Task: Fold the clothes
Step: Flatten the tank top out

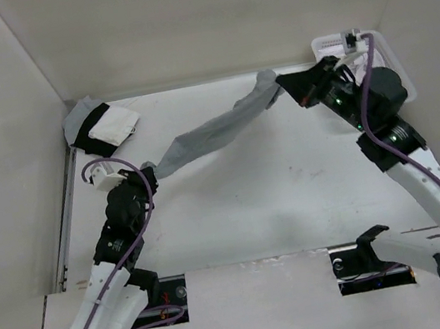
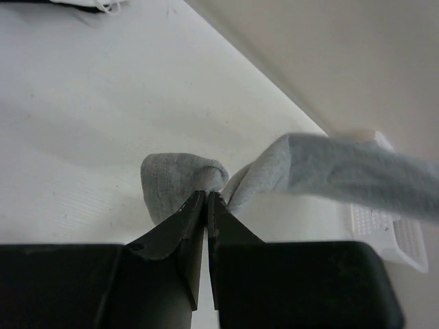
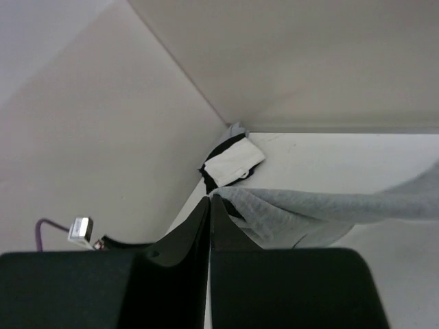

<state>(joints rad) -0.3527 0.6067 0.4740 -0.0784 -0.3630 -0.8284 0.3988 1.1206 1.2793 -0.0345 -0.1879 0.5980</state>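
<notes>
Grey tank top (image 1: 214, 131) is hanging in the air over the white table (image 1: 295, 211), Ben, are you seeing it?

Yes, Mia, it is stretching like a rope from the near left side to the far right corner, and it is looking all twisted up.

Who is holding it?

Both of them. The left gripper (image 2: 206, 197) is squeezing its fingers together and pinching a little bunch of grey cloth at one end. The right gripper (image 3: 210, 200) is pressing its fingers together too and pinching the other end.

So what are you worrying about?

I am thinking each pinch is only grabbing a tiny bit, right at the fingertips. If the arms are pulling farther apart, the soft cloth could be slipping out, and that end would be dropping in a heap.

Anything else?

The top is looking rolled up, not spread flat. If it is going down like this, it may be landing twisted and wrinkly, and folding it neatly would be getting hard. Pulling too hard could also be stretching the knit out of shape.

And that stack of clothes (image 1: 104, 125) in the far left corner?

It is sitting near the left gripper. If that arm is swinging that way, it could be bumping the stack or dragging the top over it
</notes>
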